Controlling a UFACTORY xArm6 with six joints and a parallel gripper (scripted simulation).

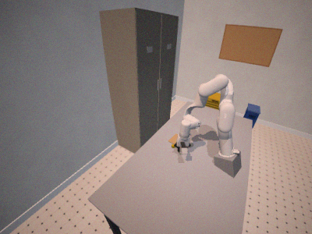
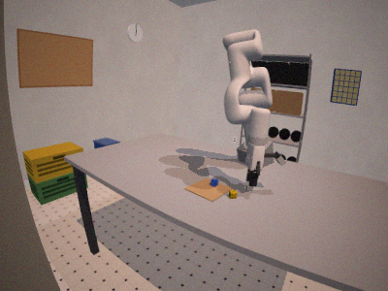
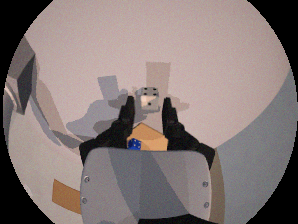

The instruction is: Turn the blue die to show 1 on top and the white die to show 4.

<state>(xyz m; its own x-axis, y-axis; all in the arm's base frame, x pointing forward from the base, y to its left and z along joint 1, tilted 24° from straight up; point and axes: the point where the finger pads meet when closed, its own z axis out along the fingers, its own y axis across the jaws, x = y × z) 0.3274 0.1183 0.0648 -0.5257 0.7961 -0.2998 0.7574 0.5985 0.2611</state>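
Note:
My gripper (image 3: 148, 104) (image 2: 252, 184) (image 1: 180, 149) points straight down, low over the table, just beyond the tan mat (image 2: 204, 190) (image 1: 172, 138) (image 3: 152, 137). Its fingers stand partly open. The white die (image 3: 148, 99) lies on the bare table between the fingertips, off the mat, and I see no contact with it. The blue die (image 2: 213, 182) (image 3: 132, 143) sits on the mat. The yellow die (image 2: 233, 194) (image 1: 173, 146) lies on the table just off the mat's corner, close to the gripper. I can see pips on the white and blue dice.
The arm's base (image 1: 228, 164) stands on the grey table (image 1: 171, 195) to the right of the mat. A tall cabinet (image 1: 140, 74) stands past the table's left edge. Yellow and green crates (image 2: 50, 170) sit on the floor.

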